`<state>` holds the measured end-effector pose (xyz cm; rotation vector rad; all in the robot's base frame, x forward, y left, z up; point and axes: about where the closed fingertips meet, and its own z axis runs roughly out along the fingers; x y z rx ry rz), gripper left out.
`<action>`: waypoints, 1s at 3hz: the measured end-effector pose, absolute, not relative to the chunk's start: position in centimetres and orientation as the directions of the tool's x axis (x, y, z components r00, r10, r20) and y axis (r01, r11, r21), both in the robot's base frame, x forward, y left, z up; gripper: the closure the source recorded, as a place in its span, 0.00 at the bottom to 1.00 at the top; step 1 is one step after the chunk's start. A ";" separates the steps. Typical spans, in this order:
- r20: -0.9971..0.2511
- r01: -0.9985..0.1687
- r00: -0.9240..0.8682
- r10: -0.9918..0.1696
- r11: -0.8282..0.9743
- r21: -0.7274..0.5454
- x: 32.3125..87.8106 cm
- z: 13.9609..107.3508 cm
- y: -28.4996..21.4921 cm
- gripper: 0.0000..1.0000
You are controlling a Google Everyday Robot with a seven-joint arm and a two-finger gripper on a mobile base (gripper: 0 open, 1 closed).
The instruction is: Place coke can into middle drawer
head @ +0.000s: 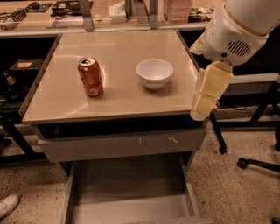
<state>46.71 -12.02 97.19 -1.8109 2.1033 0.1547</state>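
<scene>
The coke can (90,76), red with a silver top, stands upright on the left half of the beige cabinet top (118,100). The middle drawer (127,181) is pulled open at the bottom of the view, and its grey floor is bare. My gripper (200,113) hangs pointing down at the right edge of the cabinet top, just past the front right corner. It is well to the right of the can and holds nothing that I can see.
A white bowl (154,73) sits right of the can near the middle of the top. A grey drawer front with pale scratch marks (122,145) sits above the open drawer. A cluttered bench (113,11) runs behind. A chair base (258,164) stands at the right.
</scene>
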 end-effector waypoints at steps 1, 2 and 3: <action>-0.380 -0.967 -0.129 -0.916 0.202 -0.158 47.1 96.9 -11.8 0.00; -0.449 -0.955 -0.127 -0.885 0.232 -0.186 49.6 96.3 -10.2 0.00; -0.501 -0.948 -0.116 -0.857 0.246 -0.201 52.5 95.9 -8.5 0.00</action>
